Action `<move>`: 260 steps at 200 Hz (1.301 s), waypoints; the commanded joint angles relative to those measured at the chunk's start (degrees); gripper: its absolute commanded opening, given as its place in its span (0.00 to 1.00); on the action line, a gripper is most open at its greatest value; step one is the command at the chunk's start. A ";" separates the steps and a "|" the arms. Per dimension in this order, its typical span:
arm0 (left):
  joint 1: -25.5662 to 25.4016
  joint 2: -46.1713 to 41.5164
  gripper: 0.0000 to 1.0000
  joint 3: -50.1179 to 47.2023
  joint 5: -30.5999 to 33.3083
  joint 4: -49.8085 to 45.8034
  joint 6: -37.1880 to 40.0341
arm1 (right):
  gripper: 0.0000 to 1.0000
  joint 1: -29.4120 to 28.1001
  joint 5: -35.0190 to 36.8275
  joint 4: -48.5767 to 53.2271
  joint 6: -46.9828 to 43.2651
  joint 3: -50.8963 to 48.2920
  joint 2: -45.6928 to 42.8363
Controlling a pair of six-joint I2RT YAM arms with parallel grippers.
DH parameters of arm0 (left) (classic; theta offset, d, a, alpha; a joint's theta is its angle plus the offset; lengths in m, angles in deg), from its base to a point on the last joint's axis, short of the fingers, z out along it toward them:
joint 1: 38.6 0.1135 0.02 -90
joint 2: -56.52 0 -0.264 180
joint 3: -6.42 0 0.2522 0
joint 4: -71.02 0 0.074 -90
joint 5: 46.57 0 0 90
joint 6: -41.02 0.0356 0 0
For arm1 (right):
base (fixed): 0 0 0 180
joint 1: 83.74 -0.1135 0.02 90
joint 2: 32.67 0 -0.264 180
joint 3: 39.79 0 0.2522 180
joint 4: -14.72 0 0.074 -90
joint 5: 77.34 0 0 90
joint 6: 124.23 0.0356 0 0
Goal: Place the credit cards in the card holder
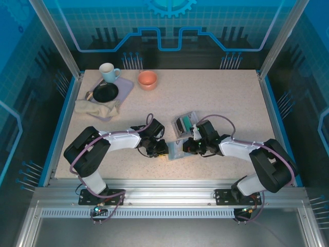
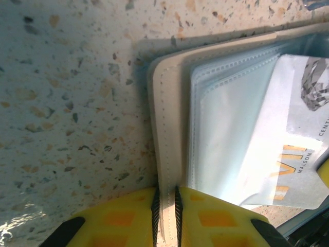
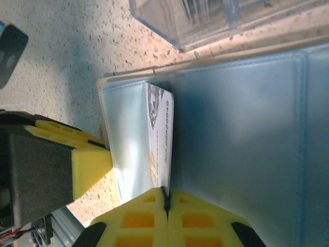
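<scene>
The card holder [image 1: 176, 151] lies open near the table's front middle, between the two arms. Its beige cover edge [image 2: 167, 128] is clamped in my left gripper [image 2: 166, 216], whose yellow fingers [image 2: 123, 218] are shut on it. Clear pockets [image 3: 241, 118] fan out inside. A credit card [image 3: 160, 139], white-faced with grey print and an orange mark, stands edge-on among the pockets. My right gripper [image 3: 166, 200] is shut on its near edge. The same card shows through the sleeves [image 2: 298, 149] in the left wrist view. From above, the left gripper [image 1: 160, 149] and right gripper [image 1: 186, 147] face each other across the holder.
A clear plastic box [image 1: 185, 123] with teal cards stands just behind the holder, close to the right wrist [image 3: 205, 15]. At the back left a tray [image 1: 125, 88] carries a mug [image 1: 108, 72], a black plate [image 1: 105, 92] and a cloth [image 1: 95, 108]. An orange bowl [image 1: 147, 80] sits beside it.
</scene>
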 commanded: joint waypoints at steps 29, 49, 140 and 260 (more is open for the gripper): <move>-0.33 1.63 0.18 1.20 1.73 -1.30 -0.36 | 0.01 1.86 -5.52 6.31 -5.75 1.25 1.83; -0.34 1.65 0.18 1.42 1.53 -1.25 -0.42 | 0.02 1.92 -6.44 5.31 -5.36 1.77 3.25; -0.27 1.52 0.18 1.67 1.50 -1.79 0.24 | 0.12 -4.99 1.49 0.89 3.24 4.70 6.70; -0.27 0.93 0.18 1.17 1.89 -1.46 0.09 | 0.14 -5.06 0.25 4.63 1.09 7.38 8.18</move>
